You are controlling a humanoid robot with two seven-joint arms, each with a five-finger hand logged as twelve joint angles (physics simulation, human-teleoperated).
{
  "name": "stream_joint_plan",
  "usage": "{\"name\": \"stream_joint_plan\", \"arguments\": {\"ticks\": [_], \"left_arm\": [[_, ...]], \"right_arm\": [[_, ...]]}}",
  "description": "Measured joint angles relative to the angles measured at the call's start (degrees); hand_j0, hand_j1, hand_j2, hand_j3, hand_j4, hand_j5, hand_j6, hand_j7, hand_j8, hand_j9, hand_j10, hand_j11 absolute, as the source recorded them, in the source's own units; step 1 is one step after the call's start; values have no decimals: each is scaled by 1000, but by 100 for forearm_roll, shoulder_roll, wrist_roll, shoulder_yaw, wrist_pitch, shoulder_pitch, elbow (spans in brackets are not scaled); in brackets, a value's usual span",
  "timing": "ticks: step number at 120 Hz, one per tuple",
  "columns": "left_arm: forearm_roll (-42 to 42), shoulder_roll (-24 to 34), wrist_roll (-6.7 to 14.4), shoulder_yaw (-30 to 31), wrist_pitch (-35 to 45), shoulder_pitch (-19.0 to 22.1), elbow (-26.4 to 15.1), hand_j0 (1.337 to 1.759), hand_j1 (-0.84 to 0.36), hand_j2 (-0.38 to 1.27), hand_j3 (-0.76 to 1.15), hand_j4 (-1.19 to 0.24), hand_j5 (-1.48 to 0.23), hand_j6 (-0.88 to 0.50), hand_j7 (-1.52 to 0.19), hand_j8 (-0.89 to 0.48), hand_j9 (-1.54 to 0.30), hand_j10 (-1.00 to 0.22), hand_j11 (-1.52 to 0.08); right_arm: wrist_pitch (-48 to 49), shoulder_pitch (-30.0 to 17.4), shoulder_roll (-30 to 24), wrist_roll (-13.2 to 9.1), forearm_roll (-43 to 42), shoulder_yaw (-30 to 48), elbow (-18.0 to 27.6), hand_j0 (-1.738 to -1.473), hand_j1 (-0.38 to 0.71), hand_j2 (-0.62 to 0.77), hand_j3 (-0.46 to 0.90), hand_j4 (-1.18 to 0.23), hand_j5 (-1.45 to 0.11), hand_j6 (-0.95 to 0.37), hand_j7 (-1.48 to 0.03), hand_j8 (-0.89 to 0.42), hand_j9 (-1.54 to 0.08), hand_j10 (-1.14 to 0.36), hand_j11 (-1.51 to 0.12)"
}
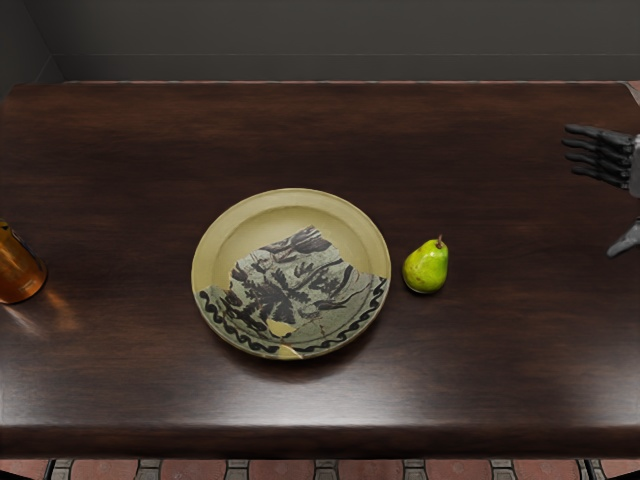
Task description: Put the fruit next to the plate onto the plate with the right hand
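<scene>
Green pear (426, 267) is sitting upright just off the painted plate (235, 240), at its 3 o'clock, not touching. Right hand (610, 160) is out around 2 o'clock, fingers straight and close together, holding nothing.

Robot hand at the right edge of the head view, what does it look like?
The right robot hand is light grey, with four slim jointed fingers and a separate thumb in matte dark grey. No cables, markings or covering show; its arm is cut off by the frame.
</scene>
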Motion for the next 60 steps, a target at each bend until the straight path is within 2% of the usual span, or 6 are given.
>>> {"name": "stream_joint_plan", "arguments": {"ticks": [15,25,41,60], "left_arm": [[0,0,0,-1,0,0,0,1658,346,1,0,-2,-3,-2,-3,-2,-3,-2,-3],[1,0,0,0,2,0,0,1658,346,1,0,-2,-3,-2,-3,-2,-3,-2,-3],[0,0,0,0,2,0,0,1658,346,1,0,-2,-3,-2,-3,-2,-3,-2,-3],[-1,0,0,0,0,0,0,1658,346,1,0,-2,-3,-2,-3,-2,-3,-2,-3]], "right_arm": [[0,-18,192,-407,51,88,15,-1658,-347,3,0,-7,-6,-8,-6,-8,-6,-7,-6],[1,-31,295,-568,78,247,16,-1658,-346,3,0,-8,-7,-9,-7,-8,-7,-7,-7],[2,-43,778,-659,55,425,19,-1658,-342,2,0,-11,-12,-12,-11,-11,-12,-10,-11],[3,-100,1288,-653,-41,477,21,-1658,-334,0,0,-16,-19,-17,-19,-16,-19,-16,-19]]}}
